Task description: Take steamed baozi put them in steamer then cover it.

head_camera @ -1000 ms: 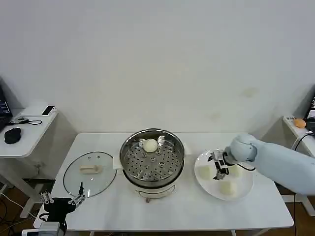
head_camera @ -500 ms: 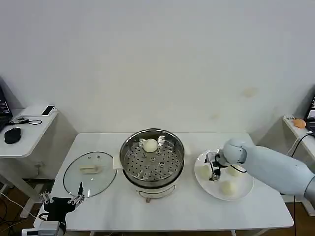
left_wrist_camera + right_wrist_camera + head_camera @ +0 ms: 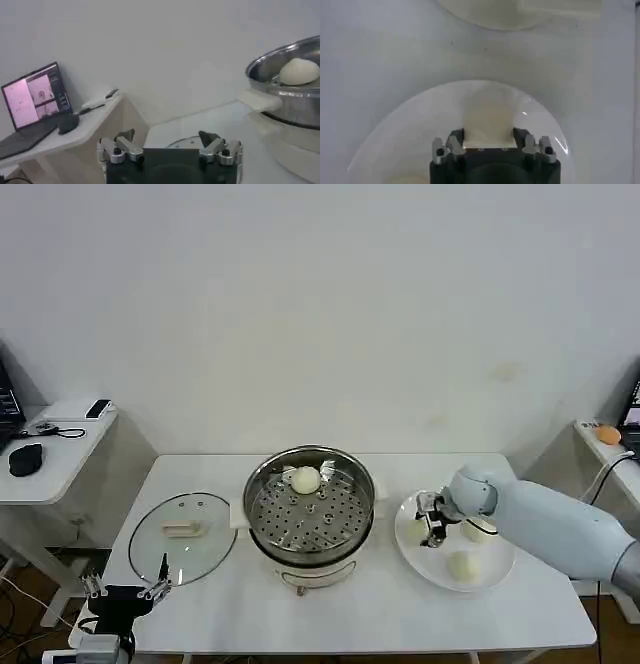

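Right pincer (image 3: 432, 536): down at the left part of the white plate (image 3: 498, 576), right-centre of the head view. In the right wrist view its two fingers (image 3: 455, 142) sit snug on either side of a baozi (image 3: 488, 120), so it looks closed around that bun.
Left pincer (image 3: 125, 592): parked low at the bottom left of the head view, just off the counter's (image 3: 380, 609) front corner. Fingers spread apart, nothing between them.
Steamer (image 3: 310, 502): shiny steel pot in the middle of the frame, perforated tray inside, sitting on a short base.
Bun in steamer (image 3: 305, 480): one baozi on the tray, toward the back rim. The left wrist view also catches it at the upper right of the frame (image 3: 299, 71).
Buns on plate: two more there, one just right of the pincer (image 3: 480, 530), one toward the plate's front (image 3: 461, 565).
Glass lid (image 3: 182, 536): lying flat on the counter left of the steamer, close beside it.
Side table (image 3: 52, 446): left edge of the head view, with a mouse and some small stuff on it.
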Motion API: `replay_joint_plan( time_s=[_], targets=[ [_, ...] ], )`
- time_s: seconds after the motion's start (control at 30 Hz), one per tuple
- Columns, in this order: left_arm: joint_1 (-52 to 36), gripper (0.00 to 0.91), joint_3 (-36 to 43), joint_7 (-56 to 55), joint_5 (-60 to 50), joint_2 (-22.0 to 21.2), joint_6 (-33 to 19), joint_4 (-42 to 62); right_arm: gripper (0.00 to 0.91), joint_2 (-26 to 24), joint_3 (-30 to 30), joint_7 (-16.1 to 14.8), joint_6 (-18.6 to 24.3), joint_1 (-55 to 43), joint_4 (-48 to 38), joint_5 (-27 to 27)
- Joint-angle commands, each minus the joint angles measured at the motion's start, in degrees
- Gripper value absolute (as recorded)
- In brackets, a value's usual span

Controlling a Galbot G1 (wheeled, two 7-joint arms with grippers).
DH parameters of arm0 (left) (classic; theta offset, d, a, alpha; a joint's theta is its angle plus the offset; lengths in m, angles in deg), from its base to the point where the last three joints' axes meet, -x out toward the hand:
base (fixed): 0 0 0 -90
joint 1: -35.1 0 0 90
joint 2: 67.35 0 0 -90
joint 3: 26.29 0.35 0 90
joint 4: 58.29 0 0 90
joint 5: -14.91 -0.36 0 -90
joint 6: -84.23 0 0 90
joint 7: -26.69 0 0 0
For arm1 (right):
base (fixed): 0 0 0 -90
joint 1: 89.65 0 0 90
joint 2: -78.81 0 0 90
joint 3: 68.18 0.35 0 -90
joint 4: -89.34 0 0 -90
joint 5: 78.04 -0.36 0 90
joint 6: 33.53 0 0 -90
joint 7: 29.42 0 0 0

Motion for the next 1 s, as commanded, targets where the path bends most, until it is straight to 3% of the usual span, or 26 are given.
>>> replay_joint_plan(
  time_s=[0.03,0.23,0.47,0.73,1.0],
  targets=[
    [0.00,0.907,0.05,0.02,0.02,0.05,0.04,-0.04,0.675,-5.29,-0.14,-0.88,-0.31,-8.27,4.65,-3.09],
    [-0.71,0.907,0.13,0.03,0.34,0.43,0.14,0.02,0.685,-6.44,-1.96,-1.42,-0.91,-17.93,6.66,-7.14],
    [-1.07,0.907,0.56,0.08,0.32,0.54,0.25,-0.28,0.695,-1.63,-6.87,-0.15,-4.42,-29.76,11.68,-14.97],
    [-1.83,0.907,0.31,0.17,0.34,0.71,0.34,-0.03,0.695,10.57,-11.80,4.34,-11.98,-32.80,15.23,-26.30],
    [-3.01,0.907,-0.12,0.17,0.46,0.57,0.31,1.25,0.695,26.66,-12.67,10.45,-18.12,-28.48,7.53,-33.90]
  ],
)
